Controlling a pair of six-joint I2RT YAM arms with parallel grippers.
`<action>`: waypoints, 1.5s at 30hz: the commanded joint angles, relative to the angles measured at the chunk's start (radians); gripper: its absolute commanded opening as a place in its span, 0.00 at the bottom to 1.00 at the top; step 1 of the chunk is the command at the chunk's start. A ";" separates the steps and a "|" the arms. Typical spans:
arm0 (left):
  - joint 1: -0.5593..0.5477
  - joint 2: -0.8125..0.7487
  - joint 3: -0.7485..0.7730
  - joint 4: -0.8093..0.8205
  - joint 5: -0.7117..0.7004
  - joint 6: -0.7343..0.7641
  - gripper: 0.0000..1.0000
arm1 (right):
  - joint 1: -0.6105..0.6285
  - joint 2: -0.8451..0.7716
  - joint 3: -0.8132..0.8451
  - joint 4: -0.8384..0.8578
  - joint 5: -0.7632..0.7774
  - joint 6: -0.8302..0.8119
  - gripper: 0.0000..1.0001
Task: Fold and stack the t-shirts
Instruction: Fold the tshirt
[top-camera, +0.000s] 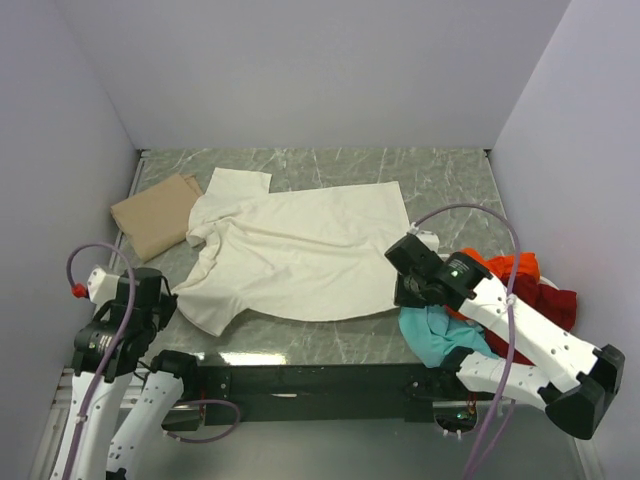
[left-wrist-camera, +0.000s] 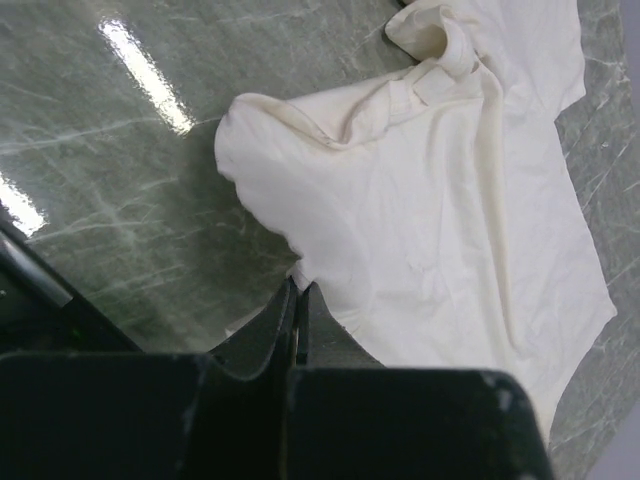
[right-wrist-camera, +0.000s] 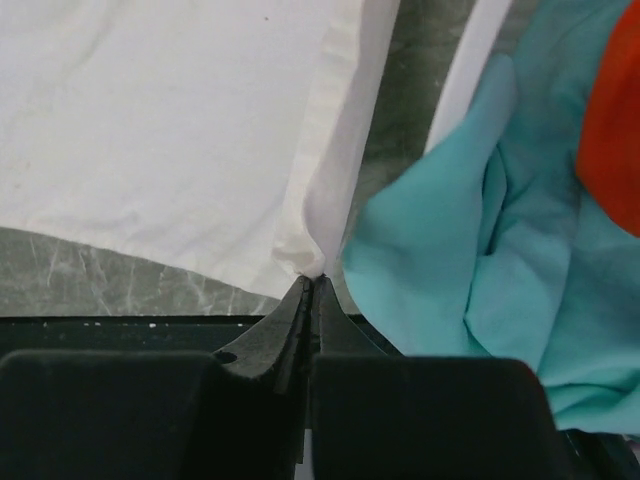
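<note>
**Opening step of the fold: the garment spread flat, both hands at its near edge.** The large, soft cream-white t-shirt (top-camera: 300, 250) lies open on the green-grey marbled surface (top-camera: 440, 180). Its collar and sleeves point towards the left arm and its hem towards the right arm.

A tan t-shirt folded into a flat rectangle (top-camera: 155, 215) rests at the far left, just touching one cream sleeve. A loose heap lies near the right edge, made up of a crumpled teal t-shirt (right-wrist-camera: 440, 250), an orange t-shirt (top-camera: 510, 268) and a dark red t-shirt (top-camera: 550, 300). None of these three is folded.

The right hand (right-wrist-camera: 312, 285) is closed tight on the near hem corner of the cream-white t-shirt, and the cloth rises in a small ridge into the fingertips. The teal t-shirt lies just beside this hand.

The left hand (left-wrist-camera: 298, 300) is also closed, with its tips at the near edge of the cloth beside a sleeve. The left wrist view shows that cloth is caught between the fingers.

Judged from this layout, one shirt is finished, one is in hand and three are waiting.

The next move probably calls for both hands to lift the near edge together and carry it towards the far edge. That would need a sure pinch on the left side, even height in both hands, and a path for the right hand that does not drag the teal cloth along.
</note>
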 joint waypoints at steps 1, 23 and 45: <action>0.003 -0.019 0.085 -0.098 -0.018 0.007 0.01 | 0.007 -0.057 0.005 -0.096 0.024 0.050 0.00; 0.003 0.208 0.078 0.168 0.132 0.256 0.00 | -0.063 -0.026 -0.027 -0.002 0.040 0.030 0.00; 0.059 0.512 0.141 0.500 0.206 0.425 0.00 | -0.344 0.211 0.091 0.237 -0.003 -0.266 0.00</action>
